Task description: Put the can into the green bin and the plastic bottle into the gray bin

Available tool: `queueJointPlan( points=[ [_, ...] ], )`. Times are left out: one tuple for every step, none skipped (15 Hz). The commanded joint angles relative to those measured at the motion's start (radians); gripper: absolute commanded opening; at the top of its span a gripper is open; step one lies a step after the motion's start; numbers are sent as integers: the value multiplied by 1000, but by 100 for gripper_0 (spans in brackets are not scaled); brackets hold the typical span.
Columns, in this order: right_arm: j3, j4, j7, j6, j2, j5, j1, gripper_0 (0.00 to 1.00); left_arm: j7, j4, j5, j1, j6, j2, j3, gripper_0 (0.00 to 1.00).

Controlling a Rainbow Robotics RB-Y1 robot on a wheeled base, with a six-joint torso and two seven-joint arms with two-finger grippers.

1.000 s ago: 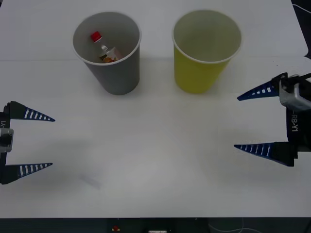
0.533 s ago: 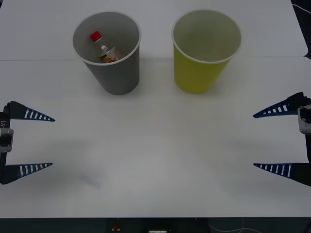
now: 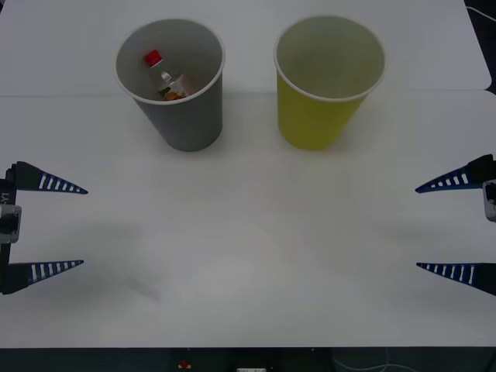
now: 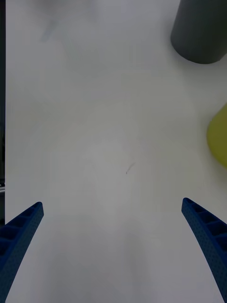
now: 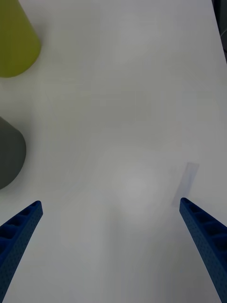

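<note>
The gray bin (image 3: 172, 81) stands upright at the far left of the white worktop (image 3: 248, 256), and the green bin (image 3: 327, 77) stands upright just beside it to the right, the two apart with a strip of bare worktop between them. The bottle (image 3: 164, 77) lies tilted inside the gray bin, its red cap toward the far wall and its label lower down against the near wall. The inside of the green bin looks pale, and what lies at its bottom cannot be told.

The left pincer (image 3: 70, 227) sits at the left edge of the worktop, well apart from both bins, its two blue ribbed fingers (image 3: 50, 184) spread wide with nothing between them. The right pincer (image 3: 434, 228) sits at the right edge, likewise spread wide and holding nothing, level with the left one.

In the right wrist view the foot of the gray bin (image 4: 198, 33) and a curve of the green bin (image 4: 218, 137) show beyond bare worktop. In the left wrist view both bins show at one side, green (image 5: 16, 40) farther off and gray (image 5: 10, 151) nearer.
</note>
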Motion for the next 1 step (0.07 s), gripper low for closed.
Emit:
queueJointPlan(
  points=[
    [1, 1, 0, 0, -1, 2, 0, 100, 0, 0, 0, 0, 0, 0, 0, 100]
  ],
)
